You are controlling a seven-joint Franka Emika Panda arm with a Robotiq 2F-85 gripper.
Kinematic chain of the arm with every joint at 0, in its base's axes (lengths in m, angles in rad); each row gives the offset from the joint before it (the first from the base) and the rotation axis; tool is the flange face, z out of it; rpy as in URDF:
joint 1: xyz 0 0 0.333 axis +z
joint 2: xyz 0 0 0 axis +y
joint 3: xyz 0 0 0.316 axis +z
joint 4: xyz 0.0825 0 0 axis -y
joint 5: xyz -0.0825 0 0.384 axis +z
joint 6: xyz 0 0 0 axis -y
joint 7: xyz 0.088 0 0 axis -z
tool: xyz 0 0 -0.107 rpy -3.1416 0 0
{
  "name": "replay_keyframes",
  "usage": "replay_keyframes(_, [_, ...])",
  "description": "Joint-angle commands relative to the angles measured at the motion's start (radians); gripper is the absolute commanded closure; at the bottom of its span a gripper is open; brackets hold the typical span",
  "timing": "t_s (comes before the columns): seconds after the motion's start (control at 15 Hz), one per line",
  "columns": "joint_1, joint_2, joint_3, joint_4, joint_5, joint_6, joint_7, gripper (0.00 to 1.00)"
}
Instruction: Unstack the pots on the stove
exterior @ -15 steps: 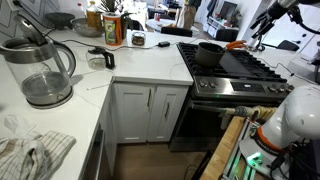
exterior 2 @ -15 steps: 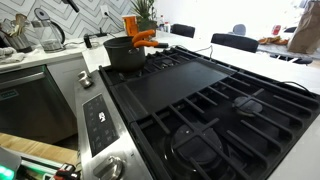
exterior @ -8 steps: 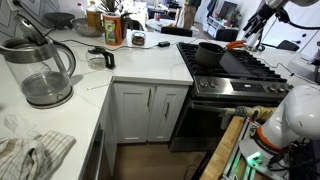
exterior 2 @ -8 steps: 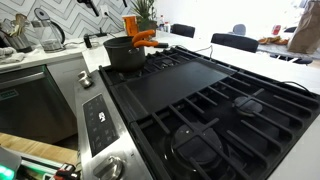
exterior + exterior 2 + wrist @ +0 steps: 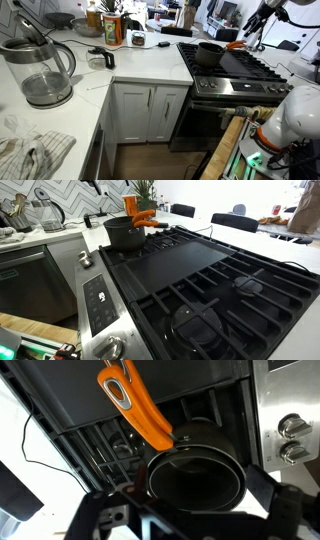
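The dark pots [image 5: 209,53] sit stacked on a front corner burner of the stove [image 5: 245,66], with orange handles [image 5: 233,45] sticking out. They also show in an exterior view [image 5: 124,234] on the black grates [image 5: 200,275]. In the wrist view the pots [image 5: 196,478] lie just below me, and the orange handles [image 5: 135,405] point up-left. My gripper [image 5: 195,522] is open and empty, with its fingers spread above the rim. In the exterior views the gripper [image 5: 252,31] hangs above and behind the pots, and in one of them only its tips show at the top edge.
A glass kettle [image 5: 40,68] and a crumpled cloth [image 5: 30,155] are on the white countertop. Bottles and small items [image 5: 105,20] stand at the back. The stove knobs [image 5: 291,428] are to the right of the pots. The stove's control panel [image 5: 95,300] faces front.
My arm came down closer to the pots between one second and half a second ago. Since then nothing has visibly moved, and the pots have stayed still.
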Motion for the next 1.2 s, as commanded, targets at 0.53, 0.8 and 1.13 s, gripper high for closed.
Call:
replay_keyframes(0.53, [-0.049, 0.199, -0.122, 0.089, 0.288, 0.011, -0.316, 0.00])
replay_keyframes(0.8, [-0.053, 0.285, -0.153, 0.137, 0.381, -0.025, -0.495, 0.00])
replay_keyframes(1.13, [-0.085, 0.407, -0.151, 0.210, 0.514, -0.111, -0.654, 0.00])
